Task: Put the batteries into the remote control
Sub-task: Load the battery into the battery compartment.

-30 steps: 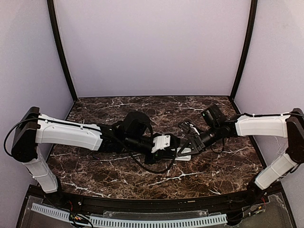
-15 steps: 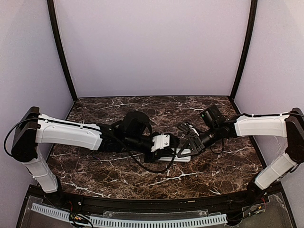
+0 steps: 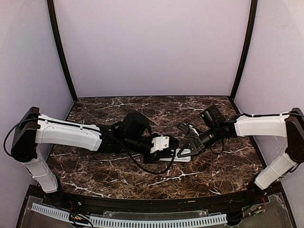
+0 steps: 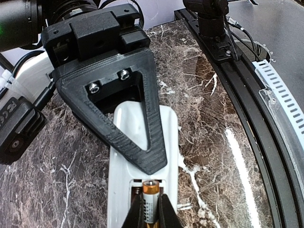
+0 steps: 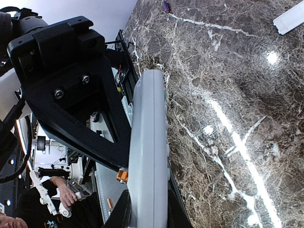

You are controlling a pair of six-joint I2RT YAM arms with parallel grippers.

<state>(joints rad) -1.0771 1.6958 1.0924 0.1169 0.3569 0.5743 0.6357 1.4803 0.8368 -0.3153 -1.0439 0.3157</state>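
Since a second ago the left gripper (image 3: 171,151) has eased slightly toward the lower left of the top view, so more of the white remote control (image 3: 179,156) shows beneath it; the right arm has hardly shifted; both arms meet just right of the centre of the dark marble table (image 3: 95,171).

In the left wrist view the left gripper (image 4: 149,216) sits at the bottom edge, its fingers pinched on an AA battery (image 4: 149,202) with a gold band and silver body; the battery stands at the open recess in the back of the remote control (image 4: 167,137), which runs up the middle of the frame; a black triangular finger (image 4: 118,114) of the right gripper lies across the remote's back above the recess.

In the right wrist view the remote control (image 5: 149,142) appears edge-on, a pale strip running from centre to bottom, clamped between the fingers of the right gripper (image 5: 147,213); the battery's orange tip (image 5: 122,175) shows just left of it; a loose white cover piece (image 5: 289,18) lies on the marble at upper right.
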